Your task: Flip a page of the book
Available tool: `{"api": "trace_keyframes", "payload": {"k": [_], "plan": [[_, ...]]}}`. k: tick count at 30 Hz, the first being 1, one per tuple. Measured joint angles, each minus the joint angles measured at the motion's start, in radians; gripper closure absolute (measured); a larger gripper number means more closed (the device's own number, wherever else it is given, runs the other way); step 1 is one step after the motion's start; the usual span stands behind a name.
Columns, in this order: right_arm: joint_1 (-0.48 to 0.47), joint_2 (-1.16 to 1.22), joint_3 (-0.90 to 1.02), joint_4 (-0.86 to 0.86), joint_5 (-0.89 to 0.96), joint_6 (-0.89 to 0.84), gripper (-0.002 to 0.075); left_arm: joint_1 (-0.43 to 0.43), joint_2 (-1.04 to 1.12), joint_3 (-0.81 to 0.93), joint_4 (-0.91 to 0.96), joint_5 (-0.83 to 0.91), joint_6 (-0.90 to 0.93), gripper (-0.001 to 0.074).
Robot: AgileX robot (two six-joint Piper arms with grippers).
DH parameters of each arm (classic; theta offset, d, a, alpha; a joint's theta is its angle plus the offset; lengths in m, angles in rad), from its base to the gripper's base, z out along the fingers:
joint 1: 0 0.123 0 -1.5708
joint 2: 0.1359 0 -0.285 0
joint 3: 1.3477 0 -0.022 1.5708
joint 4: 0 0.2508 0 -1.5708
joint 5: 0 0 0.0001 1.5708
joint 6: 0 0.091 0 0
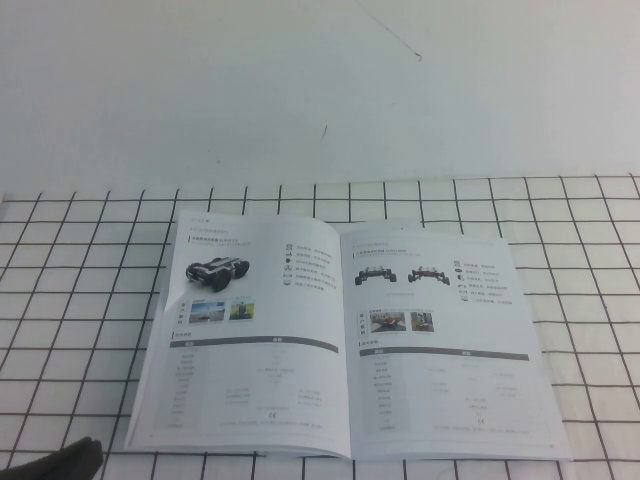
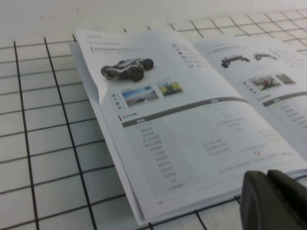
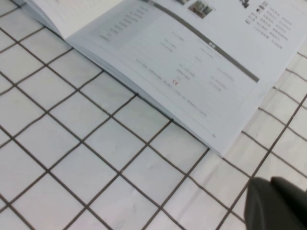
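The book (image 1: pixel 345 340) lies open and flat on the bench (image 1: pixel 80 300), a white surface ruled with a black grid, near the middle of the high view. Both exposed leaves are white, each with vehicle photographs above a grey-headed table. The page (image 1: pixel 250 335) on the robot's left carries a single dark wheeled vehicle and two small colour pictures; it lies flat, with the edges of further leaves showing just beneath its outer side. The facing leaf on the robot's right shows two vehicles side by side.

The left hand (image 1: pixel 55 463) appears only as a dark shape at the near left corner of the high view, close to the book's near left corner and apart from it. In the left wrist view its dark tip (image 2: pixel 276 201) sits just off the near edge of the book (image 2: pixel 192 120); it is closed.

The right hand (image 3: pixel 278 206) shows only in the right wrist view, as a dark tip above bare grid, near the book's near right corner (image 3: pixel 216 143) and not touching it; it is likewise closed.
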Motion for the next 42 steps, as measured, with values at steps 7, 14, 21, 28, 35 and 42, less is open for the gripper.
{"api": "trace_keyframes", "payload": {"k": [7,14,21,28,35,42], "plan": [[0.000,0.000,0.023,0.000,-0.027,0.000,0.0726,0.002,-0.038,0.055,0.034,0.057,0.017,0.0738],[0.000,0.000,0.023,-0.001,-0.028,0.000,0.0726,0.166,-0.248,0.106,0.075,0.080,0.020,0.0738],[0.000,0.000,0.023,-0.001,-0.031,0.000,0.0726,0.364,-0.342,0.145,0.075,0.138,-0.034,0.0738],[0.000,0.000,0.023,-0.001,-0.033,0.000,0.0726,0.420,-0.342,0.145,0.073,0.169,-0.028,0.0738],[0.000,0.000,0.023,-0.001,-0.033,0.000,0.0726,0.420,-0.344,0.145,0.073,0.169,-0.027,0.0738],[0.000,0.000,0.023,-0.001,-0.033,0.000,0.0726,0.420,-0.344,0.145,0.073,0.169,-0.027,0.0738]]}}
